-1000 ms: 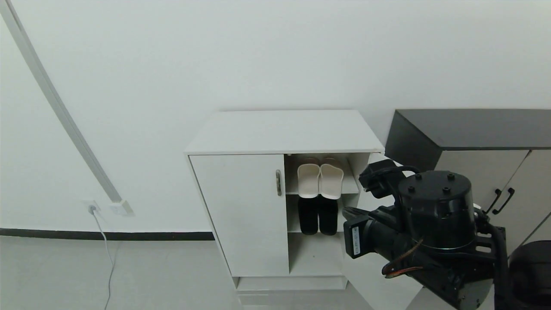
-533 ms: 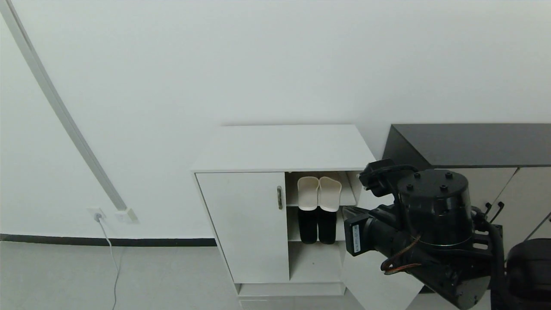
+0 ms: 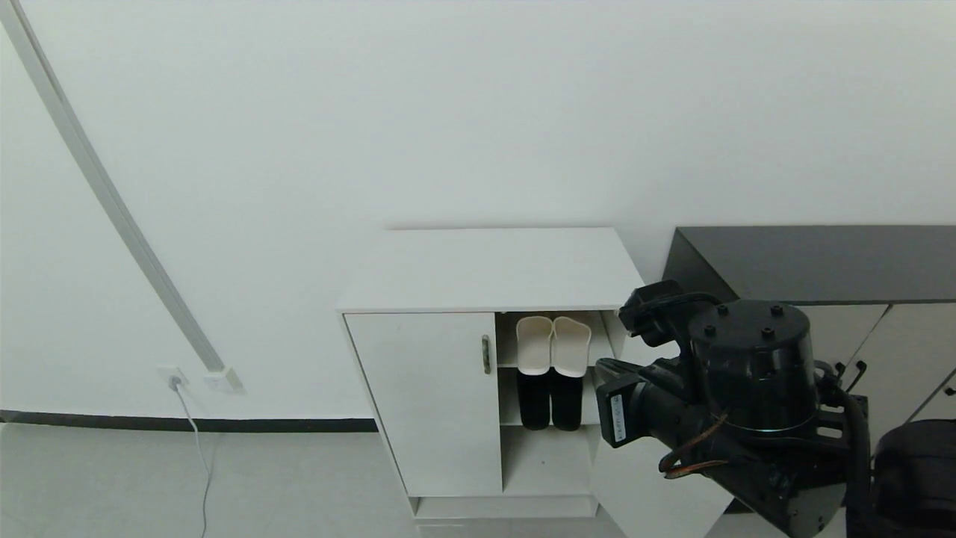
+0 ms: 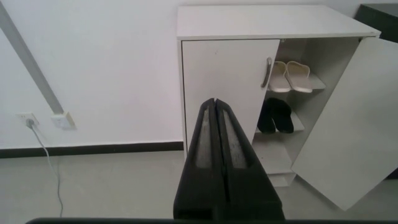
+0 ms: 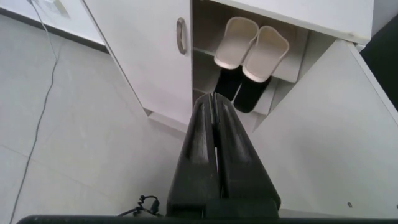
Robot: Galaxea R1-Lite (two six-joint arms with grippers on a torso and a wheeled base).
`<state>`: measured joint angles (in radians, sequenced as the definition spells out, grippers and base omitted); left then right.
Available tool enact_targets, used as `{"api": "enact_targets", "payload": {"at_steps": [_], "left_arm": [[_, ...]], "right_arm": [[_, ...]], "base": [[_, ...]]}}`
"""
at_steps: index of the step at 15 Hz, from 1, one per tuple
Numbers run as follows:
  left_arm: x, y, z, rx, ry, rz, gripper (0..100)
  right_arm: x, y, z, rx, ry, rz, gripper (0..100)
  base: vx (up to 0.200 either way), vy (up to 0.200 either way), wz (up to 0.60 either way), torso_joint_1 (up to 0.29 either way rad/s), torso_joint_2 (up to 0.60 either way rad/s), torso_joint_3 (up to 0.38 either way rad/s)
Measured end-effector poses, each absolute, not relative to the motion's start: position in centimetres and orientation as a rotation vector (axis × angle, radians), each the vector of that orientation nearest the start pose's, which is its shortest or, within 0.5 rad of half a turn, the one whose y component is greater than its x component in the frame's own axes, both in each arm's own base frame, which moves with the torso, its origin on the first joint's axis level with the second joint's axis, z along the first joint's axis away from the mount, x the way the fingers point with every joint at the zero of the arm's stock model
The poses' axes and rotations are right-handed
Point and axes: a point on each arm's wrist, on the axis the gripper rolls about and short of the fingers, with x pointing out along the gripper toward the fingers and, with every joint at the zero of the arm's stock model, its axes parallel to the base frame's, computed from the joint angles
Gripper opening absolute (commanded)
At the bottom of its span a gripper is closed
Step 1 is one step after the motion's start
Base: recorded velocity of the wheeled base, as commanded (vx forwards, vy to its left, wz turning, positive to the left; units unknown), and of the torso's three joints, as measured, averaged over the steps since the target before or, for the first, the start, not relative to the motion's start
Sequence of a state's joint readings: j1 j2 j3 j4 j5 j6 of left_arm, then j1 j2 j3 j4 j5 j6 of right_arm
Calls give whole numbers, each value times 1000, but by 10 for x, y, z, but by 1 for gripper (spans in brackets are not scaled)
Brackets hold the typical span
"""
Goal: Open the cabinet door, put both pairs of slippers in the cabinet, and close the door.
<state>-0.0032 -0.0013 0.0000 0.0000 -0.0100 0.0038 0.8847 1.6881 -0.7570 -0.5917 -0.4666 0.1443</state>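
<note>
The white cabinet (image 3: 489, 269) stands against the wall, its left door (image 3: 426, 403) closed and its right door (image 4: 348, 124) swung wide open. A white pair of slippers (image 3: 553, 345) lies on the upper shelf, and a black pair (image 3: 551, 402) on the shelf below. My right arm (image 3: 747, 388) hangs in front of the open door (image 3: 657, 486) and hides most of it. My right gripper (image 5: 213, 96) is shut and empty, back from the opening and pointing at the slippers (image 5: 252, 43). My left gripper (image 4: 215, 102) is shut and empty, well short of the closed door (image 4: 227, 87).
A black-topped cabinet (image 3: 814, 258) stands right of the white one. A wall socket with a hanging cable (image 3: 179, 385) and a slanted conduit (image 3: 112, 202) are on the left. Bare grey floor (image 3: 224, 486) lies before the cabinet.
The whole head view has shifted: the cabinet now sits lower and looks slightly smaller, so the camera moved. The slippers, doors and arms keep their places.
</note>
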Motion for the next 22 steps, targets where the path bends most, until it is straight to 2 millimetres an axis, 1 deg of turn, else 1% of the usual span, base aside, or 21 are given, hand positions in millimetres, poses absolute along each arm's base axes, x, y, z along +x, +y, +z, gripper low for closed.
{"api": "enact_targets", "payload": {"at_steps": [1, 7, 11, 13, 16, 19, 21, 22], "left_arm": [[-23, 0, 75, 4, -1, -13, 0], [-23, 0, 75, 2, -1, -12, 0], [-23, 0, 75, 0, -1, -12, 0], [-23, 0, 75, 0, -1, -11, 0], [-23, 0, 75, -1, 0, -11, 0], [-23, 0, 75, -1, -1, -13, 0], [-23, 0, 75, -1, -1, -11, 0], [-23, 0, 75, -1, -1, -12, 0]], "right_arm": [[194, 221, 169, -77, 295, 394, 0], [207, 214, 166, -78, 303, 352, 0], [225, 210, 166, -40, 245, 309, 0], [230, 209, 160, -53, 255, 295, 0], [235, 206, 156, -57, 264, 275, 0], [244, 202, 152, -59, 273, 248, 0], [259, 196, 152, -48, 269, 206, 0], [272, 191, 153, -39, 263, 172, 0]], "base": [[0, 0, 0, 0, 0, 0], [0, 0, -600, 8, -2, -1], [0, 0, 0, 0, 0, 0], [-200, 0, 0, -2, 5, 2], [-200, 0, 0, 5, 4, 2], [0, 0, 0, 0, 0, 0], [0, 0, 0, 0, 0, 0], [0, 0, 0, 0, 0, 0]]}}
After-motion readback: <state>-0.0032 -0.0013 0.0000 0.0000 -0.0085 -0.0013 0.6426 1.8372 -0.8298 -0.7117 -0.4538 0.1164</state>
